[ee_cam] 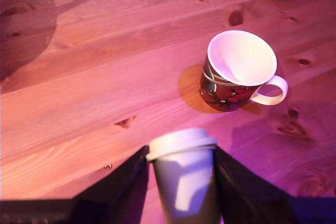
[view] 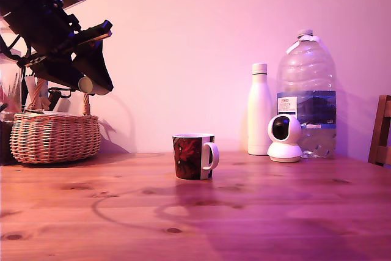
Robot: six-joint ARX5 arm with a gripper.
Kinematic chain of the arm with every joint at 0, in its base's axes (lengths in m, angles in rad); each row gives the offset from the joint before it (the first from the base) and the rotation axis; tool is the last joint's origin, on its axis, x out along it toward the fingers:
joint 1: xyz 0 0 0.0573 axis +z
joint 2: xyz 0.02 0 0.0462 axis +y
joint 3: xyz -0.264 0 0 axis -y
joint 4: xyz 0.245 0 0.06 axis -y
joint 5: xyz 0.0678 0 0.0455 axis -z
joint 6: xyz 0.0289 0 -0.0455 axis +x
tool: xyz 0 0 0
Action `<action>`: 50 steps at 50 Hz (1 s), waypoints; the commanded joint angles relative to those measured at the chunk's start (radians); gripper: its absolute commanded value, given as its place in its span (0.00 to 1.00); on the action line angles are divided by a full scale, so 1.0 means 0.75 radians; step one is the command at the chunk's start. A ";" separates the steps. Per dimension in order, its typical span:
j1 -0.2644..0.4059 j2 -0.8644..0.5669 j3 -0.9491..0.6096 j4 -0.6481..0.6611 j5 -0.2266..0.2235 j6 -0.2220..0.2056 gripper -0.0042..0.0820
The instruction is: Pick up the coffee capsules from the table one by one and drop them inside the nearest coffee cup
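The hand (ee_cam: 184, 179) is clamped on a pale capsule (ee_cam: 185, 174), one dark finger (ee_cam: 123, 182) pressed against each side of it. In the exterior view it hangs high in the air at about ten o'clock from the mug (view: 195, 156), above a wicker basket (view: 55, 137). The mug stands upright on the bench (view: 244, 212), well apart from the hand. Behind it, at two o'clock, stand a white bottle (view: 259, 109), a round white camera (view: 285, 138) and a big water jug (view: 306, 93).

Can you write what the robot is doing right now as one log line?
gripper: shut on pale cream coffee capsule, raised | dark red-patterned mug with white handle: upright, empty | reddish-brown wooden table: no capsules seen
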 commanded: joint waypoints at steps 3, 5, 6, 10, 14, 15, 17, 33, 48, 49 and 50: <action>0.003 -0.002 -0.022 0.042 0.012 0.015 0.36; 0.003 -0.002 -0.022 0.042 0.016 0.015 0.36; 0.003 -0.002 -0.022 0.042 0.017 0.015 0.36; 0.003 -0.002 -0.022 0.042 0.018 0.016 0.36; 0.003 -0.002 -0.022 0.042 0.019 0.016 0.36; 0.003 -0.002 -0.022 0.043 0.021 0.016 0.36; 0.003 -0.002 -0.022 0.049 0.024 0.016 0.36; -0.074 -0.002 -0.018 0.083 0.058 0.107 0.36; -0.188 -0.001 0.053 0.054 0.056 0.176 0.36; -0.194 -0.001 0.061 0.044 0.056 0.176 0.36; -0.199 0.001 0.067 0.037 0.056 0.176 0.36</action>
